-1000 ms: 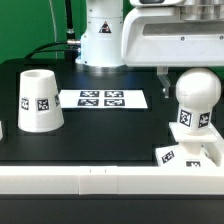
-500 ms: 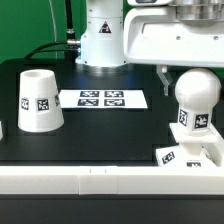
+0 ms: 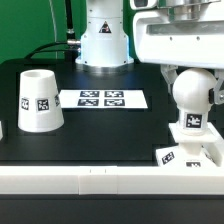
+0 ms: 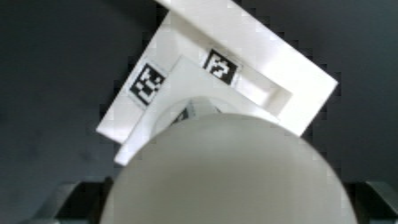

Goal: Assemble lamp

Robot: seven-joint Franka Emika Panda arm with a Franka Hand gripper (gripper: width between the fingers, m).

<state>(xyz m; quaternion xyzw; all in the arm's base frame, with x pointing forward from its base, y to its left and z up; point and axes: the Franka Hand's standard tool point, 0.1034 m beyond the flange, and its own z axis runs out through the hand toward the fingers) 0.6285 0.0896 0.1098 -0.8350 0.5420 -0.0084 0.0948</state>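
White plastic bulb hangs under the arm at the exterior view's right, above the square base; whether they touch is unclear. Only that view shows the shade and marker board. The wrist view's bulb sits between the jaws.

Bulb at frame right, held up under the gripper, tag facing cam. Right below it, base at lower right, by the white front rail. Shade stands wide end down at frame left, well apart. Marker board flat at center. Robot pedestal at top center.
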